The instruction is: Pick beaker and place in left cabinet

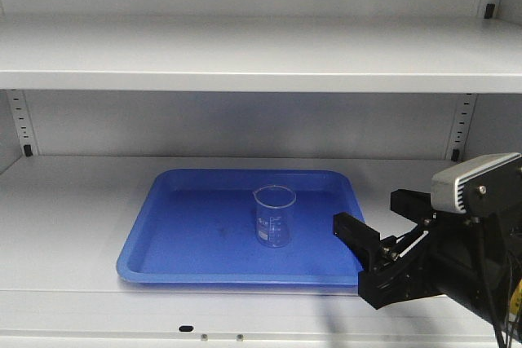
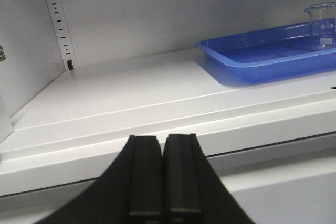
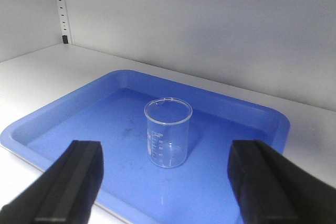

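- Two grippers noted. Right gripper (image 1: pixel 382 248) hangs at the front right corner of the blue tray (image 1: pixel 163 238), jaws spread wide, holding nothing. Left gripper (image 2: pixel 163 174) sits low in front of the shelf lip, well to the left of the tray, fingers pressed together on nothing.
- Beaker (image 1: pixel 275 216) stands upright on the tray floor, right of centre, clear of every tray wall. Tray rests on the lower shelf (image 1: pixel 73 226) of the left cabinet (image 1: pixel 245 55). Judged: beaker is already inside the cabinet, and the right gripper is apart from it.
- Risk 1, tip-over. In the right wrist view the beaker (image 3: pixel 168 139) is framed between the two open fingers (image 3: pixel 68 182) but well ahead of them. Any forward or sideways drift of that arm could put one finger against the glass wall and knock it down.
- Risk 2, tray drag. Lower finger looks close to the tray rim in the front view; I cannot tell whether it touches. A catch on the rim would slide the tray, and an empty glass beaker on smooth plastic would likely skate or topple.
- Risk 3, shelf strike. Upper shelf (image 1: pixel 261 79) runs overhead; a steep lift of the arm could hit its front edge.
- Risk 4, left arm. Its shut fingers point at the shelf lip (image 2: pixel 157 135); a forward push would strike the lip and jolt the shelf.
- Caution: glass is clear with faint marks, so its edges are hard to judge against the blue.
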Robot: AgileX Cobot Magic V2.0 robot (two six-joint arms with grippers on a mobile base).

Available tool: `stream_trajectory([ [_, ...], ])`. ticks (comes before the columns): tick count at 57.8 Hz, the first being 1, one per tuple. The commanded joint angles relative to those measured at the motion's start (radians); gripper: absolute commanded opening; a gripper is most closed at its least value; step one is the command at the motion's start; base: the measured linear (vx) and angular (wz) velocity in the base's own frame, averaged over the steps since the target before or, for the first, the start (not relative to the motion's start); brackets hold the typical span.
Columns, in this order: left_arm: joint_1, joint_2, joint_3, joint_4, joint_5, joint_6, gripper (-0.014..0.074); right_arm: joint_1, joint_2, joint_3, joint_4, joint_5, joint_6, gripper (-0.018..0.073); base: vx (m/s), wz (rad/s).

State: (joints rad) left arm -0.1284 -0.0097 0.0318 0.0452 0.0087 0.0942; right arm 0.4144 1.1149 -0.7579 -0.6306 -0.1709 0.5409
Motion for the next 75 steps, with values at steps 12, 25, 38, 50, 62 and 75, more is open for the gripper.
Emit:
stream_trajectory([
  [12, -0.001, -0.017, 0.016, -0.003, -0.084, -0.003, 0.0001, -0.087, -0.058, -0.031, 0.128, 0.046, -0.031, 0.0481, 0.00, 0.00],
  [25, -0.001, -0.017, 0.016, -0.003, -0.084, -0.003, 0.0001, -0.219, -0.128, -0.031, 0.394, 0.187, -0.125, 0.0329, 0.00, 0.00],
  [38, -0.001, -0.017, 0.016, -0.003, -0.084, -0.003, 0.0001, -0.332, -0.241, 0.075, 0.569, 0.227, -0.368, 0.0098, 0.00, 0.00],
  [50, -0.001, -0.017, 0.016, -0.003, -0.084, -0.003, 0.0001, -0.354, -0.478, 0.378, 0.599, 0.090, -0.471, -0.0012, 0.00, 0.00],
  [62, -0.001, -0.017, 0.016, -0.003, -0.084, -0.003, 0.0001, -0.354, -0.808, 0.623, 0.598, 0.089, -0.552, -0.0009, 0.00, 0.00],
  [75, -0.001, -0.017, 0.016, -0.003, -0.084, -0.003, 0.0001, -0.354, -1.148, 0.798, 0.596, 0.137, -0.553, -0.0009, 0.00, 0.00],
])
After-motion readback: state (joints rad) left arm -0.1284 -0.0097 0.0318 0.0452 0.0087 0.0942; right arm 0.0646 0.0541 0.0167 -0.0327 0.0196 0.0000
